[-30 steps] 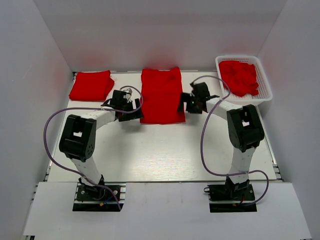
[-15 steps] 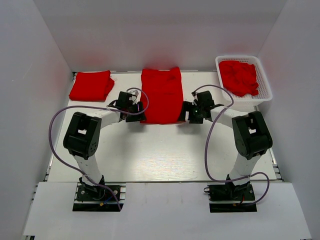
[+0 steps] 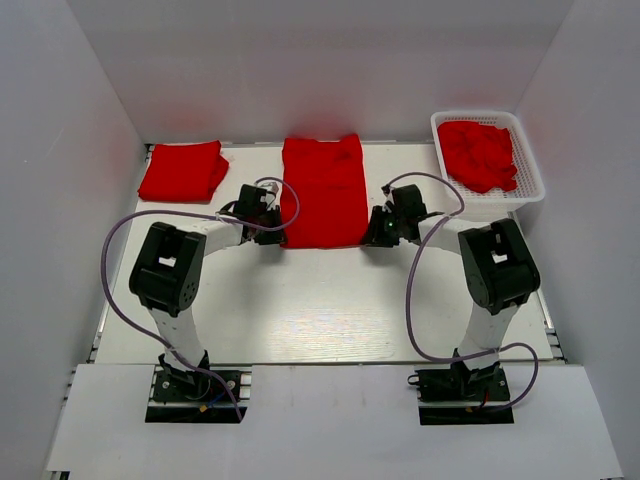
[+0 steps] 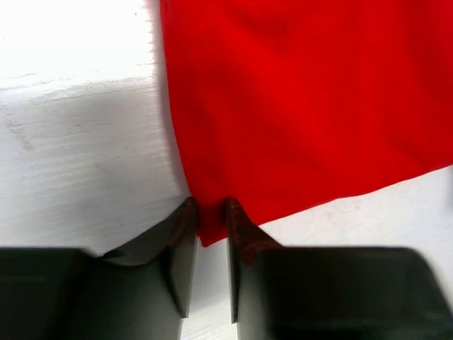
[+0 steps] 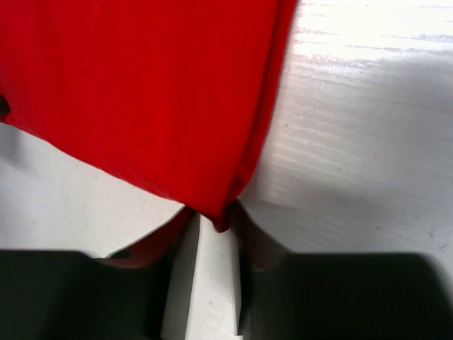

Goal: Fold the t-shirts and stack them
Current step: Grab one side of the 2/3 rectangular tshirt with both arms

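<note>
While watching from above: spread shirt (image 3: pixel 322 190) flat on counter (image 3: pixel 320 300), far middle; folded shirt (image 3: pixel 183 170) far left; crumpled shirts (image 3: pixel 480 152) in basket (image 3: pixel 495 203), far right. Left pincer (image 3: pixel 272 232) at spread shirt's near-left corner, right pincer (image 3: pixel 378 232) at near-right.
Left wrist: pincer narrow, corner between fingers (image 4: pixel 182 248); clamped or not, cannot tell.
Right wrist: likewise.

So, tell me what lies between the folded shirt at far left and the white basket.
The spread-out t-shirt lies flat between the folded shirt and the basket, with bare table on either side. The top view shows it.
</note>
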